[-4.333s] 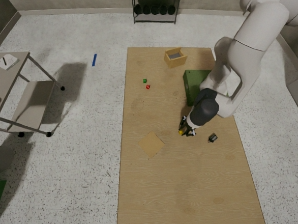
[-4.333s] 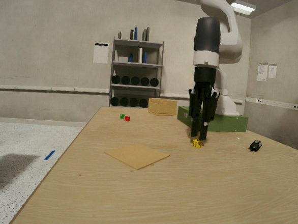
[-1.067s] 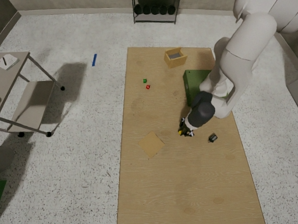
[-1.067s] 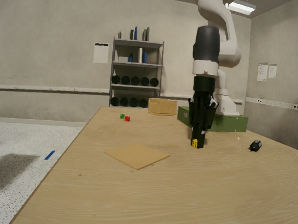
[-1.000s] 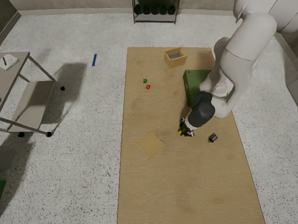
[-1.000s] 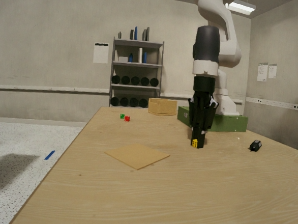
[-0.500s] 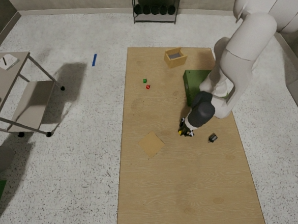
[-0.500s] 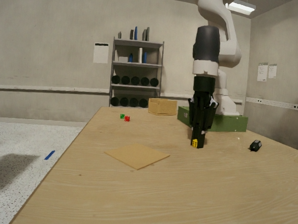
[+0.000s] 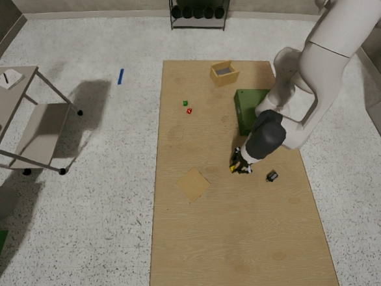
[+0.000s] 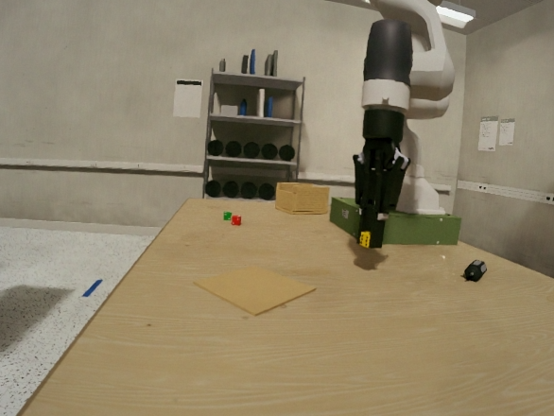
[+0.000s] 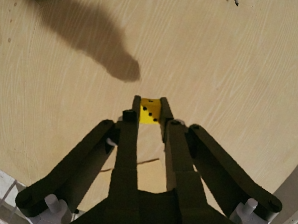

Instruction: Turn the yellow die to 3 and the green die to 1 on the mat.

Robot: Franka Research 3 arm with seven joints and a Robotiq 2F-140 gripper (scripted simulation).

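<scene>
The jaws (image 9: 233,166) (image 10: 371,241) are closed on the yellow die (image 9: 232,168) (image 10: 365,239) (image 11: 150,111), with only a narrow opening, as wide as the die itself. They hold it a little above the table (image 9: 227,227) (image 10: 284,369) (image 11: 210,60), and a shadow lies below. The die is beside the mat (image 9: 193,184) (image 10: 255,289) (image 11: 150,177), not over it. In the wrist view one yellow face shows three dots in a diagonal line (a second face is partly seen there). The green die (image 9: 184,103) (image 10: 227,216) and the red die (image 9: 189,111) (image 10: 236,220) rest on the table, near each other and well apart from the mat; their top numbers are perhaps too small for me to read. The open box (image 9: 224,78) (image 10: 302,200) stands nearer to these two than the mat does.

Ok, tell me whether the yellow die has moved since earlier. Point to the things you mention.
Yes, up: in the exterior view, the yellow die (image 9: 232,168) (image 10: 365,239) (image 11: 150,115), formerly below the bottom edge of the green block (image 9: 246,108) (image 10: 421,230), is about level with it.
</scene>
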